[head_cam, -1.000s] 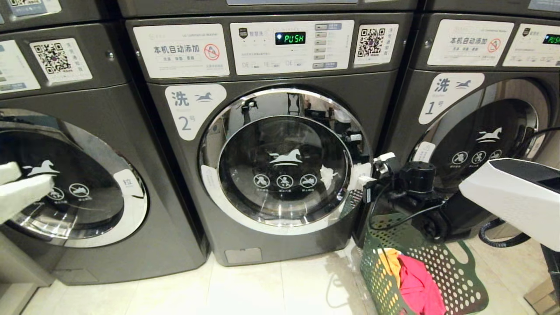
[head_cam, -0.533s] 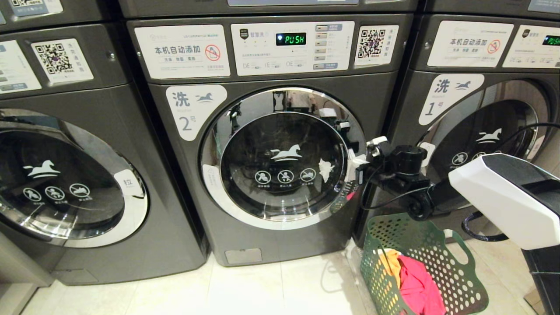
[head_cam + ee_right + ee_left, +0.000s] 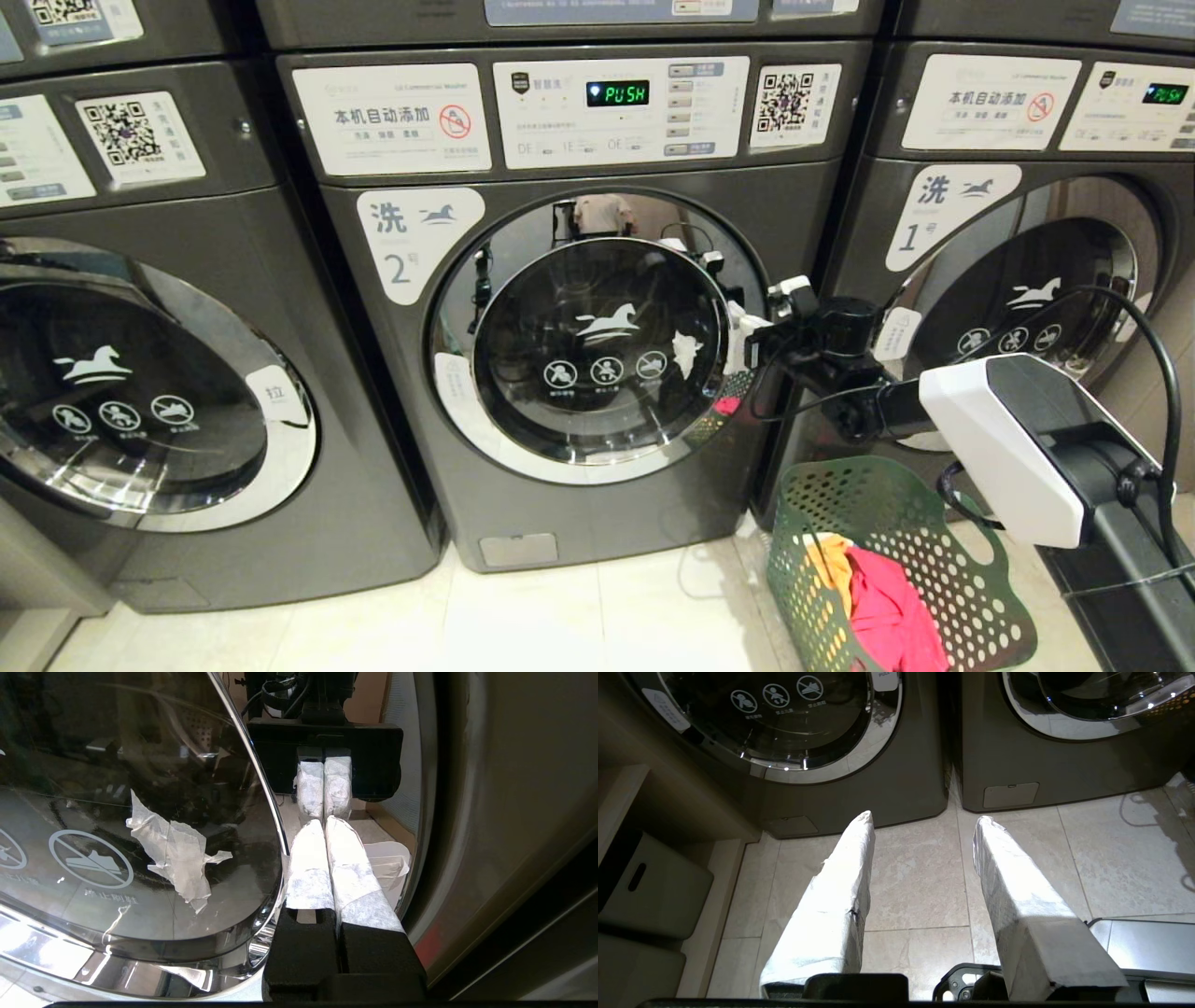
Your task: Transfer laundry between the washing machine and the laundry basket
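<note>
The middle washing machine [image 3: 579,523], marked 2, stands in a row with a like machine on either side, and its green display [image 3: 617,92] reads PUSH. Its round door [image 3: 597,439] has a chrome ring around dark glass, with a torn scrap of white tape [image 3: 688,353] stuck on the glass near the right edge.

The right end effector [image 3: 747,336] reaches in level from the right. Its two white-wrapped fingers [image 3: 345,858] are pressed together with nothing between them. The tips sit at the right edge of the door, against the chrome ring, and the right wrist view shows them mirrored in the metal. I cannot tell whether the door is latched or just ajar.

The laundry basket [image 3: 896,495], green and perforated, stands on the tile floor [image 3: 607,616] just right of the machine's lower corner, below the right arm. A pink garment [image 3: 887,616] and a yellow one [image 3: 831,560] lie in it.

The left end effector [image 3: 924,819] is outside the head view. In its own wrist view its fingers stand apart and hold nothing, over bare floor in front of the seam between two machines.
</note>
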